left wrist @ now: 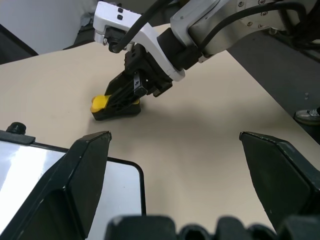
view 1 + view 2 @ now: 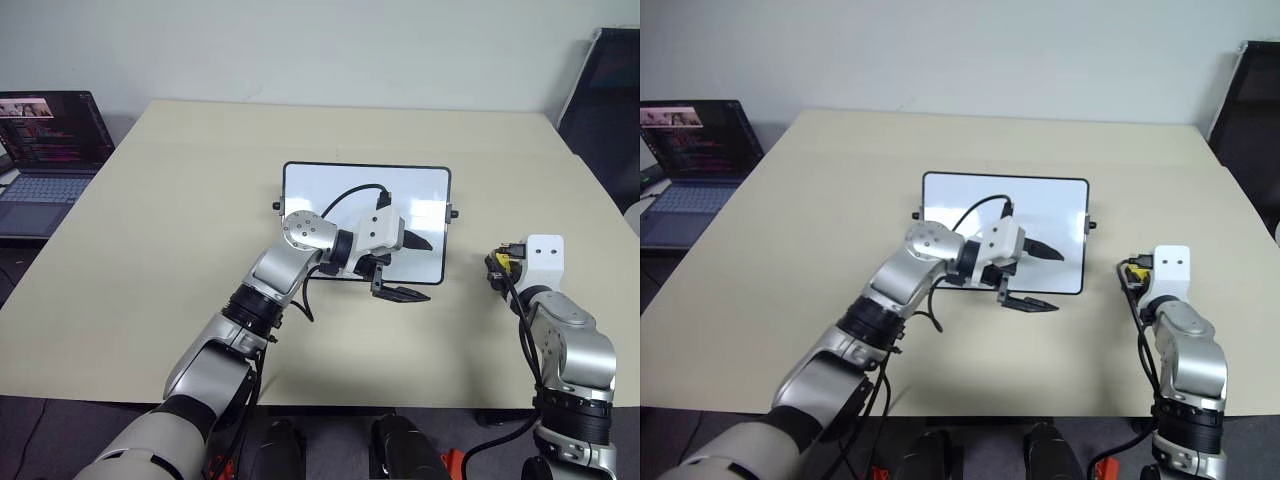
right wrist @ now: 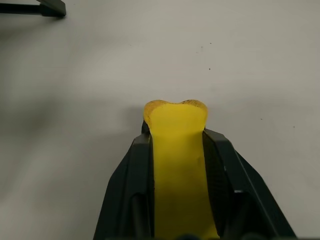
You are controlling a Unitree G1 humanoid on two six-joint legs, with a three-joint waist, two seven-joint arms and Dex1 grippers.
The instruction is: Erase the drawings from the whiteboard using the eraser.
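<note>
Right gripper (image 1: 127,97) is clamped on the eraser (image 3: 177,165), which sits lengthwise between its fingers with the yellow tip poking out in front, down on the table (image 2: 160,230) just off the right side of the whiteboard (image 2: 320,185). From this hand the board lies to its left and a little farther out, so the eraser would have to be carried leftward over the black frame to reach the surface, where I cannot make out any drawings. Left gripper (image 2: 410,265) hangs over the board's near right part, fingers spread apart and empty, pointing toward the eraser.
</note>
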